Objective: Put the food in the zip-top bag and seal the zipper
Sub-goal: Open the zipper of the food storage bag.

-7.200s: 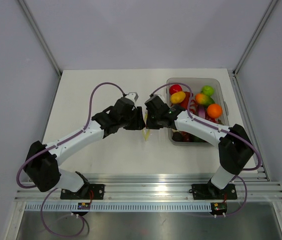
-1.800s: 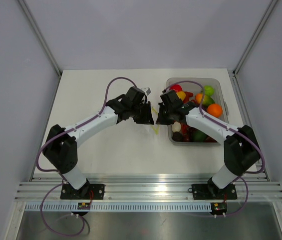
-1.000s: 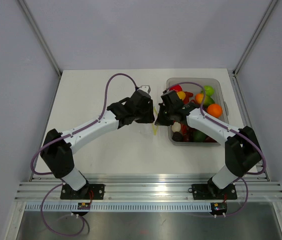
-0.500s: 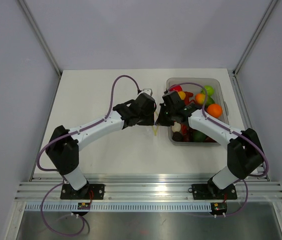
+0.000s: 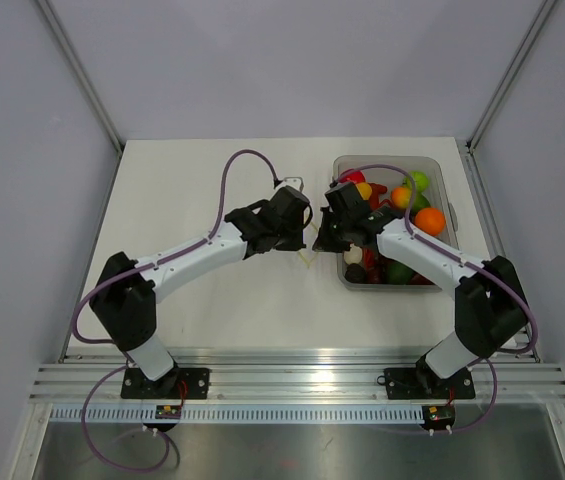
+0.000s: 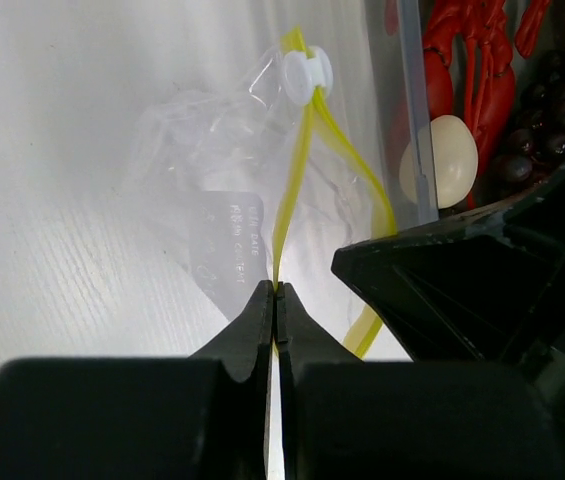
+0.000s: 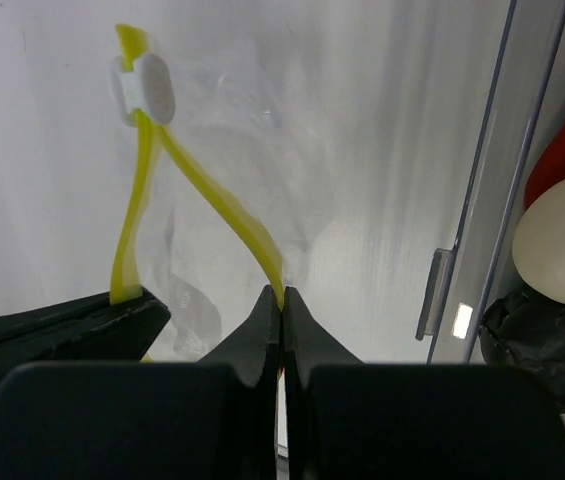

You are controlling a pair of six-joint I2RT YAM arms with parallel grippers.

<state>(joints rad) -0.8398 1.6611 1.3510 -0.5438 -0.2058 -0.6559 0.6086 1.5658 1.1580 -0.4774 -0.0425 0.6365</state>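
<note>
Left gripper (image 6: 275,292) clamps the zipper's (image 6: 297,180) left lip, right gripper (image 7: 282,295) its right lip, both lips converging at the far slider (image 6: 305,75); bin (image 5: 446,195) sits nearer the right arm.

Desk (image 5: 182,190) left of arms: open. Bin (image 5: 392,159) wall just beside right tool (image 7: 282,300) blocks that side. Left tool (image 6: 275,300) crowds it at the zipper (image 6: 297,170); narrow gap into zip-top bag (image 6: 202,150).
</note>
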